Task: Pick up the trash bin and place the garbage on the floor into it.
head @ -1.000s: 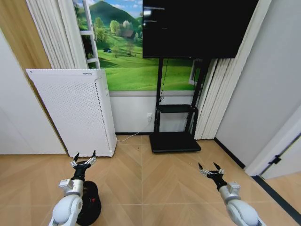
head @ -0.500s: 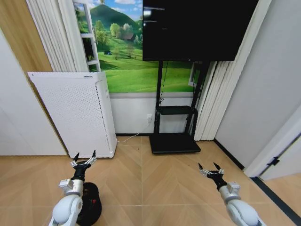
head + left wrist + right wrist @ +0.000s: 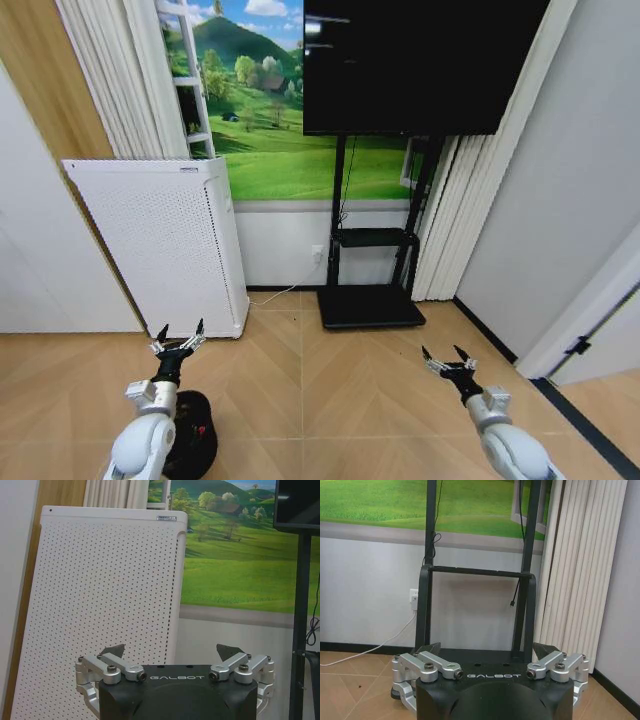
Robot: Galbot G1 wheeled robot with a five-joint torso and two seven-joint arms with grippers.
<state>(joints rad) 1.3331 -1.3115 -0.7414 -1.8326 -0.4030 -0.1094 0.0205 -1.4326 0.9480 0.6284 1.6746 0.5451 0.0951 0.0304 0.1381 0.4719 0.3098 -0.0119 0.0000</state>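
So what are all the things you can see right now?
Trash bin: one, black, on the floor under the left arm.
Perforated appliance: one, white, by the left wall.
Screen: one, black, up on a stand.
Stand: one, black, by the back wall.
Meadow picture: one, green, on the back wall.
Curtains: white, beside the picture.
Floor: wooden, herringbone.
Left gripper: open, above the bin.
Right gripper: open, over bare floor.

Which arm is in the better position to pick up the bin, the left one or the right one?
Probably the left. The bin stands on the floor right beside the left arm, just below the left gripper. The right gripper hangs far across the floor. Both have open jaws.
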